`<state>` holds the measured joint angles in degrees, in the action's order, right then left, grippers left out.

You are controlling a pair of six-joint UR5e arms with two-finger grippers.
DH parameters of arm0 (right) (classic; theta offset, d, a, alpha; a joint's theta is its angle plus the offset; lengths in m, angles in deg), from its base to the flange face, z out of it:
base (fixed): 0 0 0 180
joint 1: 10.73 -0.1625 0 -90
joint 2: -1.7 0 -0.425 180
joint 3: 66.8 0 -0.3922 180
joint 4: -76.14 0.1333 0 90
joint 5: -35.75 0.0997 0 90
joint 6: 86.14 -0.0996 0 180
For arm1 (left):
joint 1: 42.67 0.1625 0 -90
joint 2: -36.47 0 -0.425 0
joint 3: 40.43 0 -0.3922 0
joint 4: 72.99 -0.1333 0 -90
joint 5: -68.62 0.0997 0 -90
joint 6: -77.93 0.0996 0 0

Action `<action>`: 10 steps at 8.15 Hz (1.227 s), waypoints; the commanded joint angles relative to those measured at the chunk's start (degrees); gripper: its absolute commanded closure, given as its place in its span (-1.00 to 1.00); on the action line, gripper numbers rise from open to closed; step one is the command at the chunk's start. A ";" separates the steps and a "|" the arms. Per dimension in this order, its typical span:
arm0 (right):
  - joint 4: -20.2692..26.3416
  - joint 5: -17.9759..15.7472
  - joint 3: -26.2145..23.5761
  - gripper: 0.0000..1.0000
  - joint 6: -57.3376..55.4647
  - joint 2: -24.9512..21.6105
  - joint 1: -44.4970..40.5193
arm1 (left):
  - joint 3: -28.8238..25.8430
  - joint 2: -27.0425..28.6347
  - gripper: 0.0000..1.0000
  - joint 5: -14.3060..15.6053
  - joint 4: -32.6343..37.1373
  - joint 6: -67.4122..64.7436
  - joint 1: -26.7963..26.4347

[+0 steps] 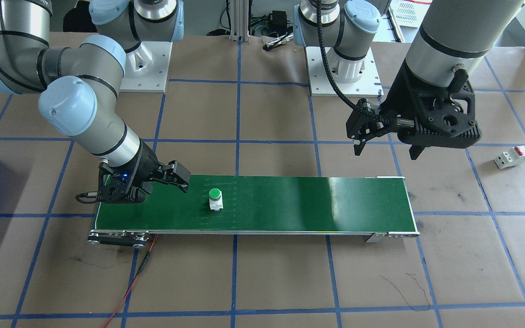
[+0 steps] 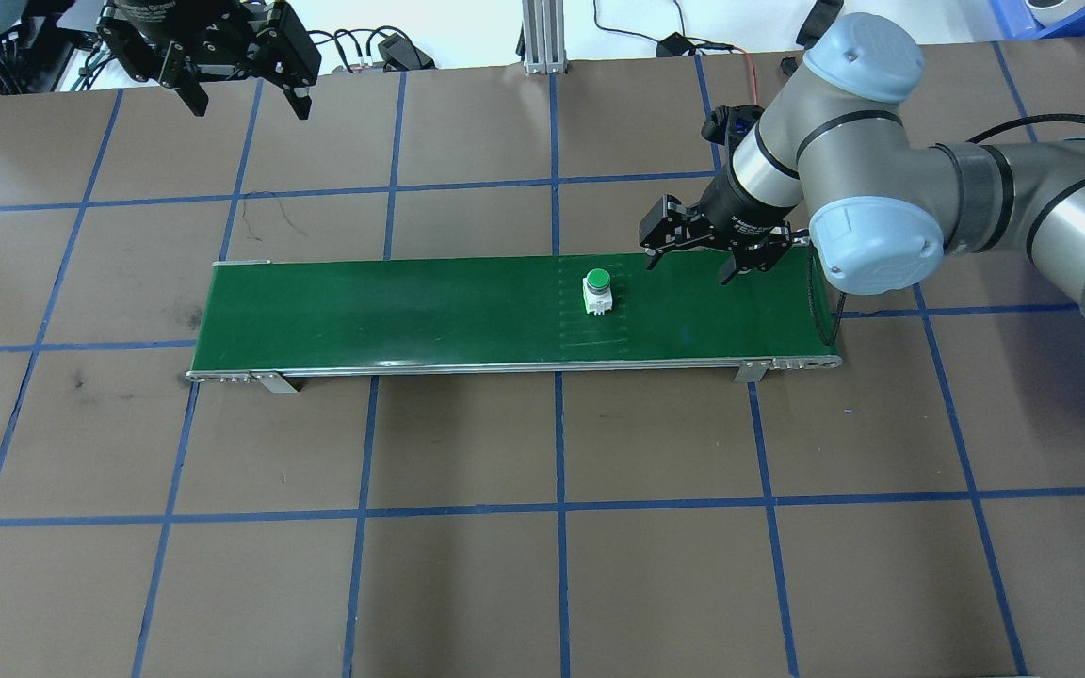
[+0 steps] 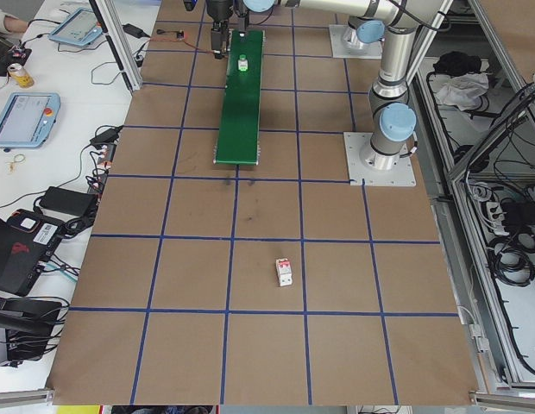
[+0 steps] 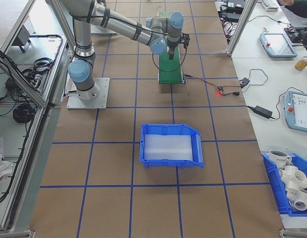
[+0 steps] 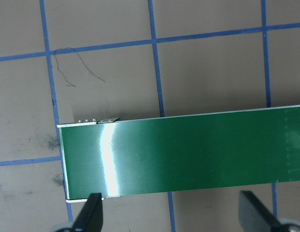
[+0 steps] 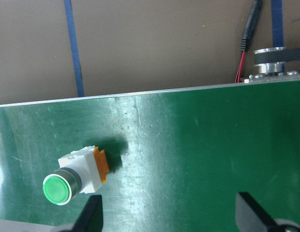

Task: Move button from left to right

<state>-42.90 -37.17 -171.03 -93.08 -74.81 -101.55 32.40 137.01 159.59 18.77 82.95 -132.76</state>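
While button (image 6: 75, 176) shows orange base via R wrist cam only, both claws gape, left claw (image 2: 243, 99), right claw (image 2: 688, 266).

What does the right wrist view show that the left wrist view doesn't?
Only the right wrist view shows the button whole: green cap, white body, orange base, standing on the belt, plus a pulley and a red and black cable at the belt's end. Only the left wrist view shows the belt's other end and a dark thread-like scribble on the table; of the button it catches at most a green sliver at the frame's edge. Both show green belt, brown table with blue tape lines, and an open, empty pincer's fingertips.
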 commanded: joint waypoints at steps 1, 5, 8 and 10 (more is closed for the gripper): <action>-0.48 -0.29 0.00 -0.92 0.52 0.05 -0.06 | 0.12 -0.43 -1.00 0.17 0.00 -0.01 0.00; -0.83 -0.55 0.00 -0.92 0.96 1.10 -0.15 | 0.04 -0.43 -1.00 0.17 0.44 -0.01 0.00; -1.19 -5.53 -0.18 -0.42 7.00 3.56 -0.15 | 0.12 -0.43 -1.00 0.17 0.53 0.08 0.00; -0.84 -9.59 -0.09 0.41 11.22 3.65 -0.06 | 0.21 -0.43 -1.00 0.17 0.53 0.08 0.00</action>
<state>-43.93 -42.85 -171.16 -86.37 -71.44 -101.68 32.52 136.58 159.76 19.29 83.03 -132.76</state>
